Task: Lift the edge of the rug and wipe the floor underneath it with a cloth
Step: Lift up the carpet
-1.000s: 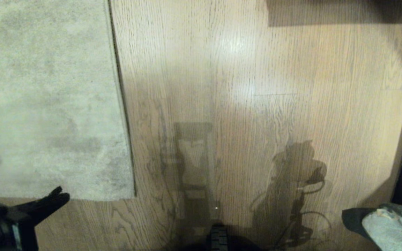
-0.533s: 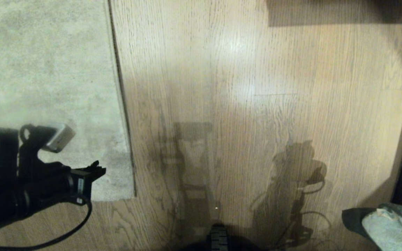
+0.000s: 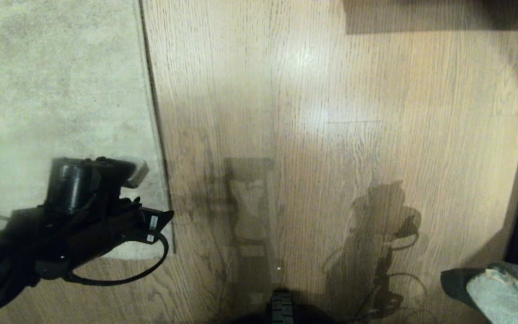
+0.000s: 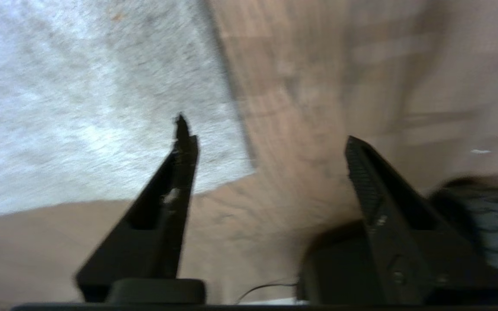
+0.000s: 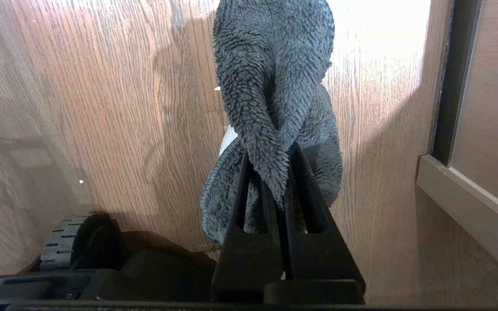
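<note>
Left end effector [image 4: 266, 142] spread wide, empty, over rug corner in lower left of head frame. Rug edge [image 3: 153, 117] runs top to bottom just right of it, flat on floor [image 3: 331, 135]. Right end effector [image 5: 281, 172], lower right, clamps cloth [image 5: 275, 86]. Left arm nearer.
</note>
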{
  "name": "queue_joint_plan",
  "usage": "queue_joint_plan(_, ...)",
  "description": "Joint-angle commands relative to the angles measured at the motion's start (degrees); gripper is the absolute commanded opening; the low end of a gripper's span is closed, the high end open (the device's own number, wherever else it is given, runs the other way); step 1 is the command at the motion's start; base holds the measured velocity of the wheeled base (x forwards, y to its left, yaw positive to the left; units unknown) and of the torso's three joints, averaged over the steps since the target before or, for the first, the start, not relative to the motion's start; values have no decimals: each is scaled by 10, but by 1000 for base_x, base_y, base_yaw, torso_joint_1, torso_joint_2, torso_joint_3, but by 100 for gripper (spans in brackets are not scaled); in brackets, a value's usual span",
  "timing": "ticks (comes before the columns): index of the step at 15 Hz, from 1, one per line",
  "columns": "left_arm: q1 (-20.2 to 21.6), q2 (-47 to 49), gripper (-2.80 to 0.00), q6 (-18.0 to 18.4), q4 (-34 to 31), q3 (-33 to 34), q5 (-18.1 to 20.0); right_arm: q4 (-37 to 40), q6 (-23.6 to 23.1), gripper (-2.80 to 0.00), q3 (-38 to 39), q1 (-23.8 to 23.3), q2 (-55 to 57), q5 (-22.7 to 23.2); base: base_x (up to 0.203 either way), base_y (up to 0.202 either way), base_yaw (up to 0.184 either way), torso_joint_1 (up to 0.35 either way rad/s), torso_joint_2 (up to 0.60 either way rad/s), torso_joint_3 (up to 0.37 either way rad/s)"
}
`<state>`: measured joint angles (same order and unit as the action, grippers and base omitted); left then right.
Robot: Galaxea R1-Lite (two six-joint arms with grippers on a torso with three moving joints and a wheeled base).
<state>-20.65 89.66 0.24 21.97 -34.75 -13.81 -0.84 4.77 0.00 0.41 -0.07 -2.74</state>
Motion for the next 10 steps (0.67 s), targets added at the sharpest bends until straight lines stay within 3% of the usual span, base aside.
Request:
queue_joint_plan(1, -17, 41, 0, 0, 1, -14, -52, 0, 0, -280, 0, 0, 1, 0, 0, 0, 0, 0, 0, 0)
queue_joint_plan(3, -20, 62, 0, 2, 2, -27, -84, 0, 1, -280, 0, 0, 1, 0, 0, 0, 0, 0, 0, 0)
queue_joint_plan(7, -23, 108, 0, 45, 1, -62, -191, 0, 0, -280, 0, 0, 1, 0, 0, 0, 0, 0, 0, 0)
queue_joint_plan(10, -27, 131, 0, 60, 11, -67, -227, 0, 1, -280, 0, 0, 1, 0, 0, 0, 0, 0, 0, 0)
